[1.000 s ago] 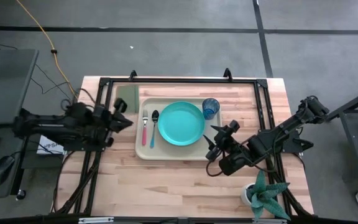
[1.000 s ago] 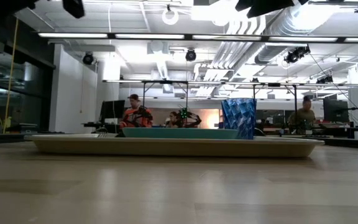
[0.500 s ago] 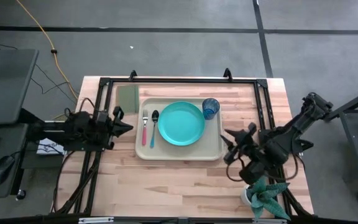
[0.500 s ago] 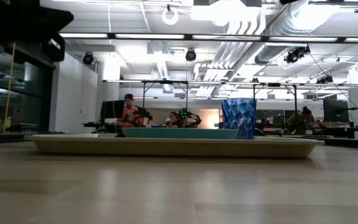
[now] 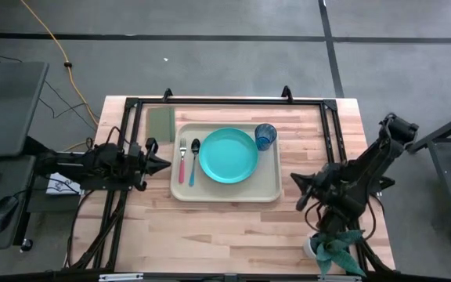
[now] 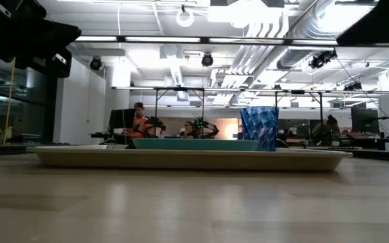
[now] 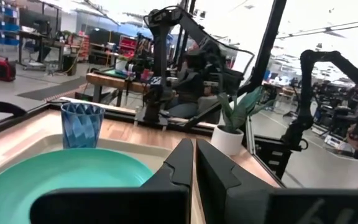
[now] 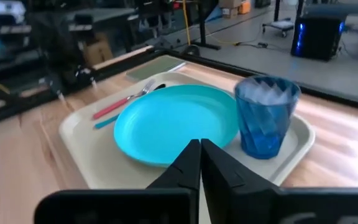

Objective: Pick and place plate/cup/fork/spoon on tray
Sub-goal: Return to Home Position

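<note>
The beige tray (image 5: 225,193) lies mid-table. On it rest the teal plate (image 5: 228,155), the blue cup (image 5: 265,136) standing at its far right corner, the pink-handled fork (image 5: 182,161) and the blue-handled spoon (image 5: 193,160), side by side left of the plate. My left gripper (image 5: 164,163) is shut just off the tray's left rim and points at it. My right gripper (image 5: 296,180) is shut right of the tray, pointing at it. Both wrist views show shut fingers, left (image 7: 194,155) and right (image 8: 199,155), with the plate (image 8: 176,121) and cup (image 8: 266,115) beyond them.
An olive-green flat rectangle (image 5: 160,121) lies at the tray's far left. A potted plant (image 5: 331,244) stands at the near right corner. A dark frame (image 5: 225,101) runs around the table's far, left and right sides. Bare wood spreads in front of the tray.
My right gripper has drawn back from the tray's right rim toward the table's right edge and has shut. My left arm has sunk lower at the table's left side, its shut fingers still pointing at the tray. The tray's things have not moved.
</note>
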Robot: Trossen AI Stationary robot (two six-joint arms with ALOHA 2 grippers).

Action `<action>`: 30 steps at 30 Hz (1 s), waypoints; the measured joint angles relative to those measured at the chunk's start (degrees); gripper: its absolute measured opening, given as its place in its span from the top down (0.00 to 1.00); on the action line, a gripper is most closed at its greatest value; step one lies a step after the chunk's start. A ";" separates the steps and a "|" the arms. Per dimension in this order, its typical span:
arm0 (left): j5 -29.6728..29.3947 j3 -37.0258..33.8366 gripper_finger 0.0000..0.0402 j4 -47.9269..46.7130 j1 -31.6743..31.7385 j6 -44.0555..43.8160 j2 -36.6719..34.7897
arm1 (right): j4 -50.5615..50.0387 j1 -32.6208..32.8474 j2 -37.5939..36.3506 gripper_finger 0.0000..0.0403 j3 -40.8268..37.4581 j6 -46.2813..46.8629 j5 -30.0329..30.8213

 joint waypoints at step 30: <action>0.02 0.02 1.00 -4.32 0.04 0.17 0.02 | 75.62 -27.63 -41.31 1.00 -22.33 -95.09 -38.42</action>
